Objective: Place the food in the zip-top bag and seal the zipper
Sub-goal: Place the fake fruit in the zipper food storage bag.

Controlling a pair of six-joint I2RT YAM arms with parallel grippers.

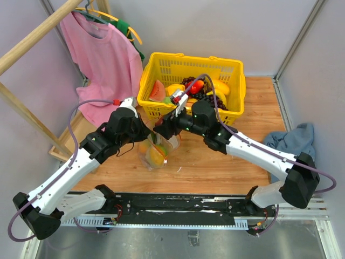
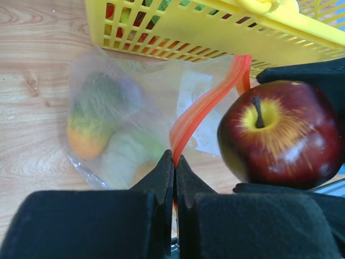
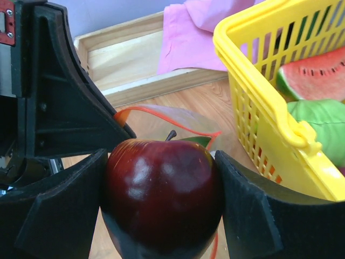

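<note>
The yellow basket (image 3: 259,102) stands just behind the right claw (image 3: 161,194) — the left claw (image 2: 174,170) crowds its left. Open bench (image 1: 205,168) lies to its right.

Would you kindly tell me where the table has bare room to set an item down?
The table is bare between the yellow basket and the blue cloth, and between the right arm and the near edge. It is crowded around the zip-top bag, where the left tool and right tool meet.
</note>
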